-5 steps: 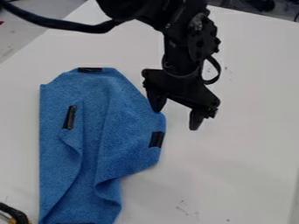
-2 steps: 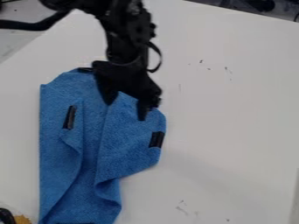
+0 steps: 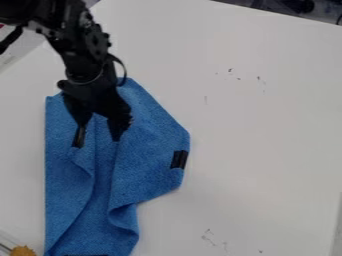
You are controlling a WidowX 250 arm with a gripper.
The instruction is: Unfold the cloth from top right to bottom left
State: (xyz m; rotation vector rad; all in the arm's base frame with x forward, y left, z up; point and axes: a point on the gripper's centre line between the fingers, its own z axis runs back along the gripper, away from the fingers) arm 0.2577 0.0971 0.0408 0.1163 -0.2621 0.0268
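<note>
My gripper (image 3: pixel 99 133) hangs over the upper left part of the blue cloth (image 3: pixel 150 165), its two fingers spread apart with no cloth visibly held between them. One fingertip overlaps the black strip (image 3: pixel 79 137) on the cloth's left side. The cloth lies partly folded on the white table, with creases and a loose flap running down its middle. Another black strip (image 3: pixel 179 159) marks its right edge, and a third (image 3: pixel 85 255) shows at the bottom edge of the view.
The white table (image 3: pixel 260 130) extends right of the cloth, with small dark marks on it. An orange-yellow object (image 3: pixel 23 251) sits at the bottom left corner. Dark items stand beyond the table's far edge at the top right.
My gripper has moved left across the cloth, from its upper right edge to above the left strip. The cloth looks unmoved. The orange-yellow object at the bottom left has come further into view.
</note>
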